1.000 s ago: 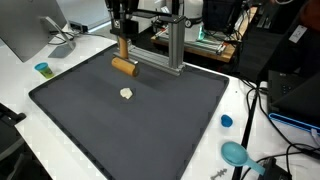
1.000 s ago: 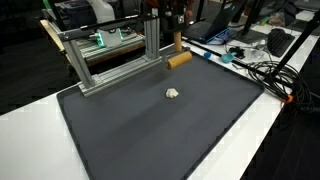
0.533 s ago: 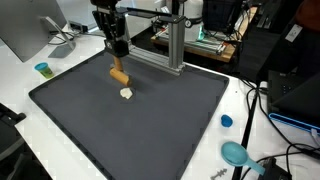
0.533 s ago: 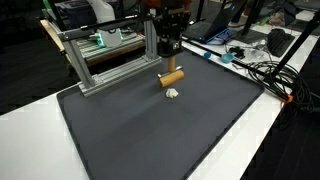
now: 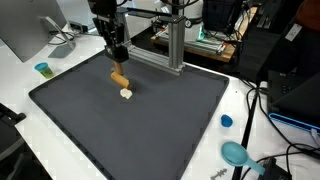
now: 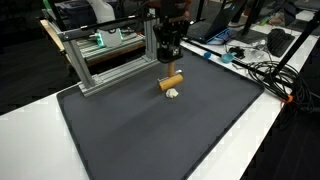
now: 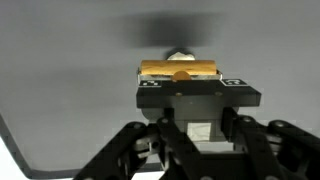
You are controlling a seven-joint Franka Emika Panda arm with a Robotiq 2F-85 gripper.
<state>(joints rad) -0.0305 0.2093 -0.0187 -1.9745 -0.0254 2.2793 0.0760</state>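
The gripper (image 5: 118, 64) hung over the upper left part of the dark mat (image 5: 150, 130), its fingers clamped on a black block on the handle of a tan wooden cylinder (image 5: 119, 77). In an exterior view the cylinder (image 6: 172, 81) sat tilted just above a small cream lump (image 6: 173, 93) lying on the mat, right of centre in the frame. In the wrist view the cylinder (image 7: 178, 69) lay crosswise beyond the fingertips, above frame centre. An aluminium frame (image 5: 175, 50) stood behind, along the mat's upper edge.

A dark mat (image 5: 150, 130) is spread over a white table (image 5: 243, 105). A small pale lump (image 5: 126, 94) is laid on the mat, and a blue cap (image 5: 226, 121) on the table.
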